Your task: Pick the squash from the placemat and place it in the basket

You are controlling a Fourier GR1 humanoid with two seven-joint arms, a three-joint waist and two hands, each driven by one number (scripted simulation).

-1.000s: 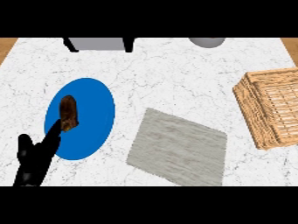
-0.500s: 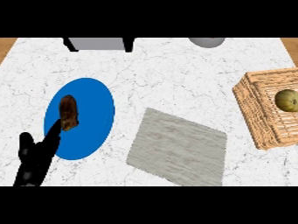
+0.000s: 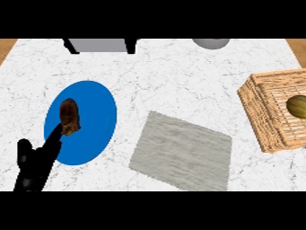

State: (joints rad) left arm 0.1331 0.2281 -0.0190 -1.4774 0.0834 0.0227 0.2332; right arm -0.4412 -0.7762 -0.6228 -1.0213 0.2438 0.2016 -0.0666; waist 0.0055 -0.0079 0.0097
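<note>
A round green-yellow squash [image 3: 301, 106] lies inside the wicker basket [image 3: 261, 117] at the right edge of the counter. The grey placemat [image 3: 181, 150] sits bare in the middle foreground. My left hand [image 3: 34, 165] shows at the lower left, black, with straight fingers pointing up toward the blue plate [image 3: 92, 121]. It holds nothing. My right hand is out of the picture.
A brown food item [image 3: 70, 116] rests on the blue plate. A grey appliance [image 3: 101, 45] and a grey round object [image 3: 212, 43] stand at the counter's far edge. Wooden floor shows beyond the counter's left and right corners.
The squash appeared in the basket between one second ago and half a second ago and has since shifted slightly there. My left hand has not moved.
</note>
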